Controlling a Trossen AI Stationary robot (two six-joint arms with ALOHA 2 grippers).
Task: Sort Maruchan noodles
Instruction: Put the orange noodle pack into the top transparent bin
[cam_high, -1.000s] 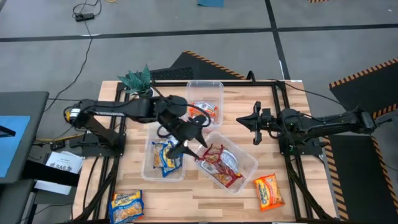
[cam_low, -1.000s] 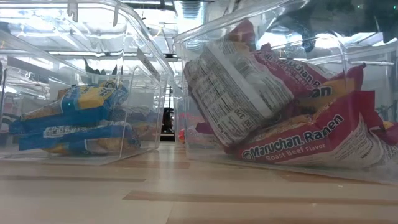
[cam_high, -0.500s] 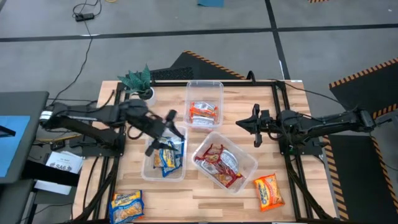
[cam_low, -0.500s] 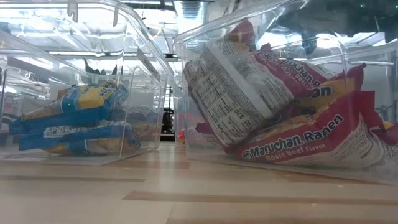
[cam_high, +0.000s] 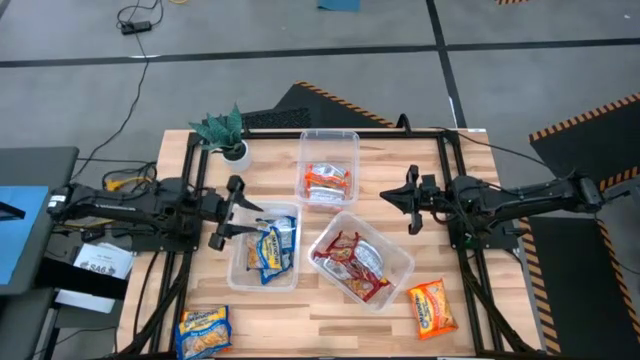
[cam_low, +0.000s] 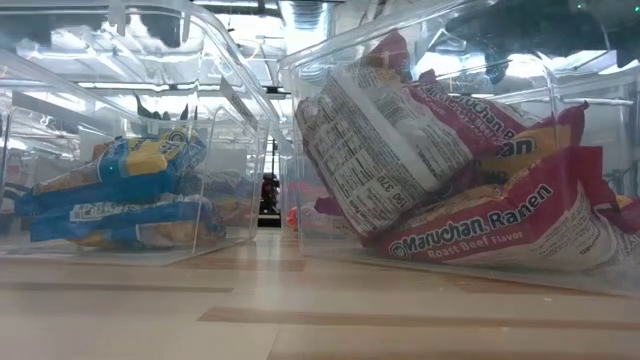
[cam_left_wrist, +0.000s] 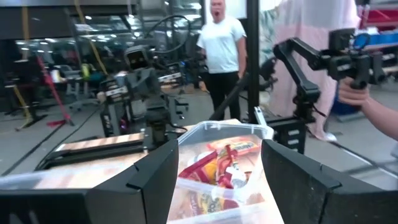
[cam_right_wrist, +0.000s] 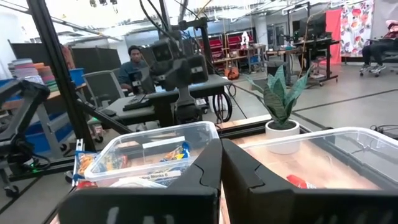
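Three clear bins hold sorted Maruchan packets. Blue ones (cam_high: 268, 247) (cam_low: 120, 190) lie in the left bin. Orange-red ones (cam_high: 327, 181) lie in the far bin, maroon ones (cam_high: 352, 262) (cam_low: 470, 190) in the tilted right bin. One blue-yellow packet (cam_high: 203, 330) lies flat near the near-left corner. An orange packet (cam_high: 432, 306) lies flat at the near right. My left gripper (cam_high: 228, 212) (cam_left_wrist: 217, 149) is open and empty, just left of the blue bin. My right gripper (cam_high: 408, 200) (cam_right_wrist: 221, 155) is shut, right of the far bin.
A small potted plant (cam_high: 225, 135) (cam_right_wrist: 281, 109) stands at the far-left corner. Black frame rails (cam_high: 445, 190) run along the table's sides. Bare wood shows between the bins and along the near edge (cam_high: 320, 325). People stand in the room beyond the table.
My left arm has drawn back from above the gap between the blue and maroon bins toward the table's left edge, its gripper empty. The packets and bins have stayed where they were. My right arm has kept still.
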